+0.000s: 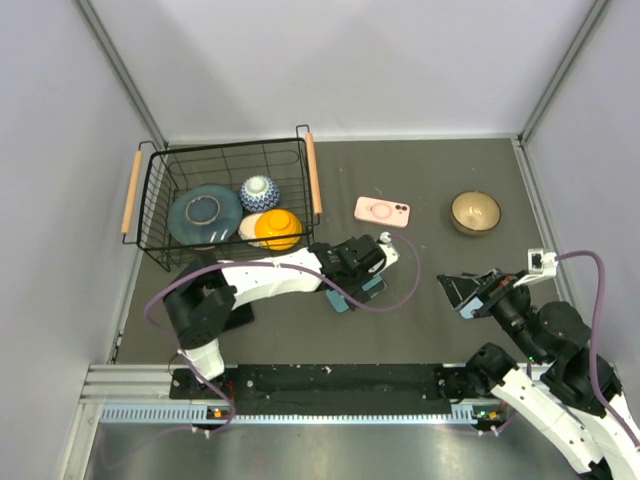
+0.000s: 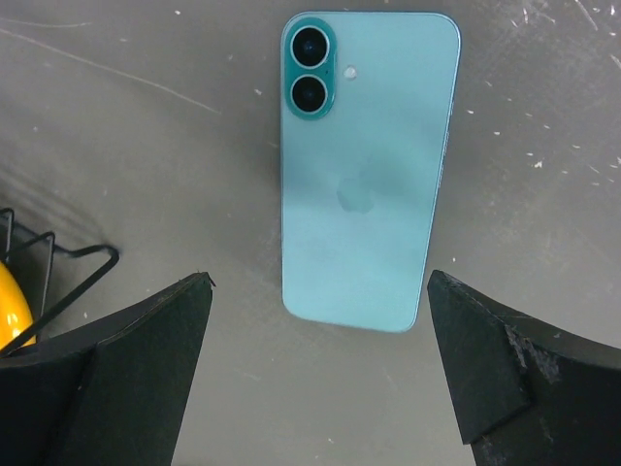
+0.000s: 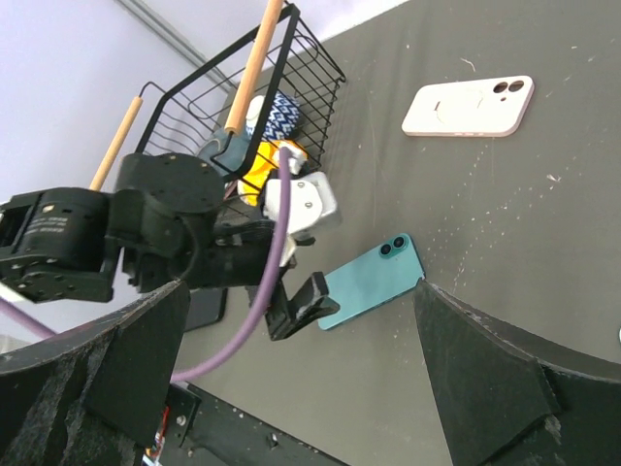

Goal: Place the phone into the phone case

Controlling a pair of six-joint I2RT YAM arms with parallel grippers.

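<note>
The phone [image 2: 364,175] lies flat on the dark table, teal back up, its camera bump at the far end. My left gripper [image 2: 320,283] hovers over the phone's near end, open, both fingers apart from it and wider than it. From above, the phone [image 1: 343,301] shows only partly beneath the left gripper [image 1: 352,287]. The pink phone case [image 1: 382,211] lies back up farther off, untouched, and also shows in the right wrist view [image 3: 469,105]. My right gripper [image 1: 462,292] stands open to the right with nothing in it, looking toward the phone [image 3: 374,280].
A black wire basket [image 1: 228,147] with wooden handles stands at the back left and holds a blue plate, a patterned bowl and an orange bowl. A golden bowl [image 1: 475,212] sits at the back right. A dark flat object [image 3: 206,307] lies near the left arm.
</note>
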